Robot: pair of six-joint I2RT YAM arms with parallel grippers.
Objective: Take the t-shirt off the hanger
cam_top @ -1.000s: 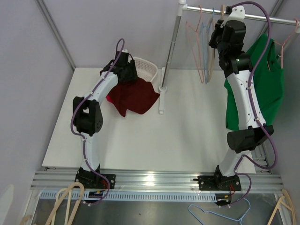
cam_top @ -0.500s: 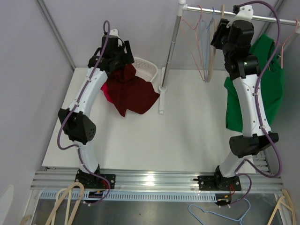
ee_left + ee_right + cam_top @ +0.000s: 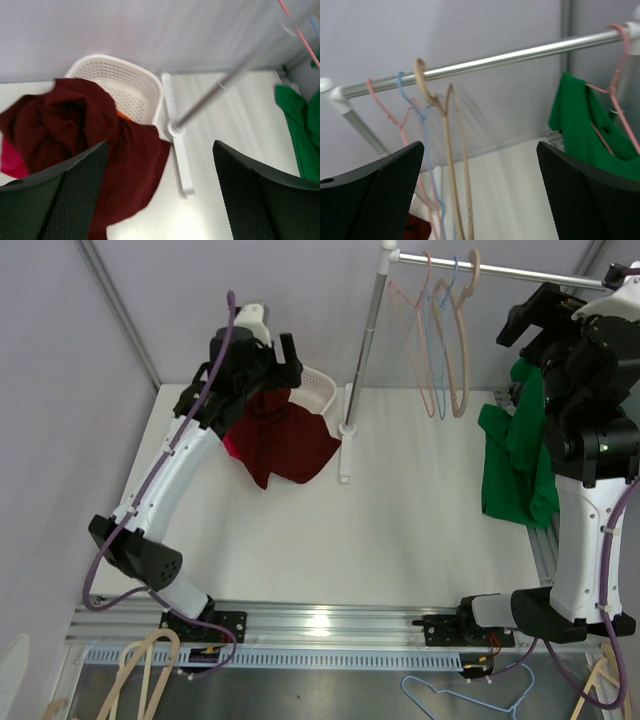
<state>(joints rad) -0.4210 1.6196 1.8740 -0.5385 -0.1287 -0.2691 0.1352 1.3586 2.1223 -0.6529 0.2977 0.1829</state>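
Green shirt [image 3: 580, 125] hangs on its hanger [image 3: 613, 82] just below the right gripper [image 3: 477, 150], wide and empty, way nearer than the left gripper [image 3: 160, 150], also wide.

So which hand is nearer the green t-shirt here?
Right. The right hand is up beside the green t-shirt at the rail; the left hand is far across the table, above the maroon garment.

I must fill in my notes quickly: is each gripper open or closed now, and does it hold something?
Left gripper: open, holding nothing.
Right gripper: open, holding nothing.
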